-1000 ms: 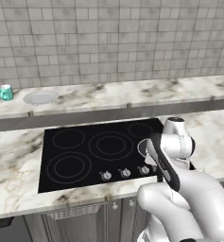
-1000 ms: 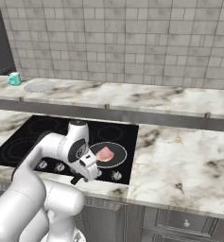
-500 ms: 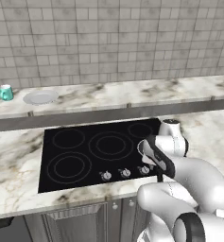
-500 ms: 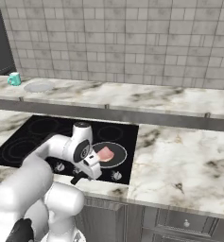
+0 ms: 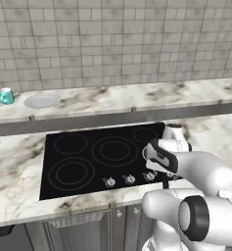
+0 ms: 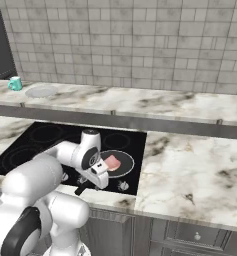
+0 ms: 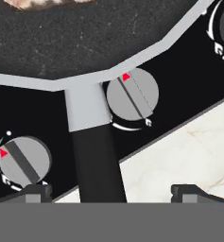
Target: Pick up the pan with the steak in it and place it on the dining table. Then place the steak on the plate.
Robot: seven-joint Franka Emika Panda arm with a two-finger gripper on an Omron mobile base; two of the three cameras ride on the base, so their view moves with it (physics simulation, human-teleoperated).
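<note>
a: two things stand far at 9 o'clock on the dining table [image 5: 137, 98]: the small teal cup [image 5: 7, 96] and, just beside it toward 3 o'clock, the plate [image 5: 41, 101]. do you see them from the other side?

b: yes, the cup and plate are there at about 10 o'clock, near each other but apart.

a: and the middle?

b: the black cooktop [image 5: 83, 157] is set in the near marble counter [image 5: 14, 166], with knobs [image 7: 132, 94] along its front edge.

a: where is the pan?

b: the pan [image 6: 121, 165] sits on the cooktop's corner at 3 o'clock, and the steak [image 6: 111, 163] lies inside it, partly behind the arm. the handle [image 7: 94, 156] points toward the counter edge.

a: and the claw?

b: the gripper [image 7: 111, 191] hangs low over the handle with its jaws spread wide, one finger tip [image 7: 35, 191] on each side. the handle is between them, nearer the 9 o'clock tip, and nothing is grasped.
</note>
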